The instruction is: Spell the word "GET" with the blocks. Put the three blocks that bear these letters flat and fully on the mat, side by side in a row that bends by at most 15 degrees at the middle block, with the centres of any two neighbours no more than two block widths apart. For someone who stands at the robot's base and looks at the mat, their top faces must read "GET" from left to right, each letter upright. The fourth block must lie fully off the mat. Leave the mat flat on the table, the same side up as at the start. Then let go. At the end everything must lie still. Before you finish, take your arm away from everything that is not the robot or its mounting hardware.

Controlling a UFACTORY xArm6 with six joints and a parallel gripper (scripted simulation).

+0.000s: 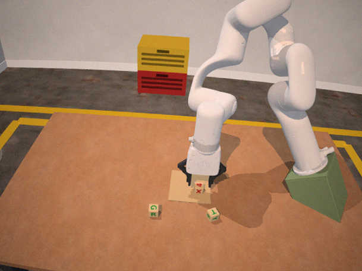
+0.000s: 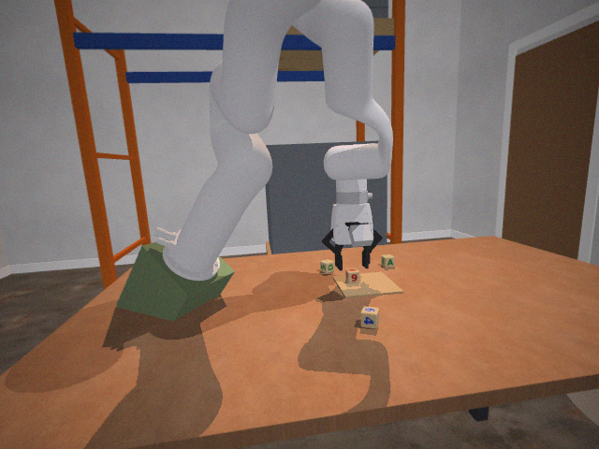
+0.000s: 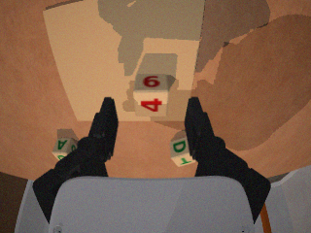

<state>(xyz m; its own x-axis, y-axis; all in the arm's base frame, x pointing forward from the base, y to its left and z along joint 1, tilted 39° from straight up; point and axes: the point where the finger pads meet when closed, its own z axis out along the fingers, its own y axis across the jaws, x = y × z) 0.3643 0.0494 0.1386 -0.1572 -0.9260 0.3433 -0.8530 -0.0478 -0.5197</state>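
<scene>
A tan mat [image 1: 190,189] lies on the table. On its edge nearest the robot base stands a block with red marks [image 1: 199,188], a 4 on top and an X on one side; it also shows in the exterior view [image 2: 352,276] and in the wrist view [image 3: 151,93]. My gripper [image 1: 200,181] [image 3: 151,109] is open and empty, pointing straight down just above this block, one finger to each side. A block with a green G on top [image 1: 153,210] and a tilted block with a green T [image 1: 213,214] lie off the mat. A block with blue marks [image 2: 369,317] lies off the mat on its other side.
The green pedestal of the arm [image 1: 319,185] stands on the table at the right. A yellow and red crate [image 1: 162,64] stands on the floor beyond the table. An orange rack [image 2: 96,145] stands behind the table in the exterior view.
</scene>
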